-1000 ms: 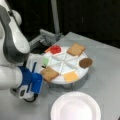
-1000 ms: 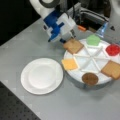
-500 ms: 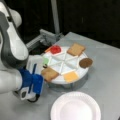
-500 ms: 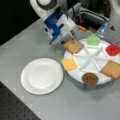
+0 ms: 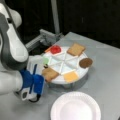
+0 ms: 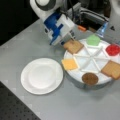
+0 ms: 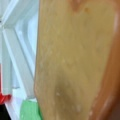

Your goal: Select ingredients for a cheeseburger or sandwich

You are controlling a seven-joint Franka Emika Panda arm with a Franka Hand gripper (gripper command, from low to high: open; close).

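This was a robotics lab bench, not a kitchen. The grey worktop [image 6: 22, 50] was bare and matte, and at its near left corner in a front view a black perforated board [image 6: 15, 110] with a regular grid of holes showed, the kind used for mounting equipment. A dark backdrop [image 5: 87, 17] closed off the far side, with a metal post [image 5: 55, 15] rising in front of it and aluminium framing [image 5: 43, 37] bolted low behind the worktop. The food was plastic toy pieces laid out in a white sectioned tray [image 6: 93, 58], beside a paper plate [image 6: 41, 76], and a white robot arm [image 5: 11, 47] stood over them
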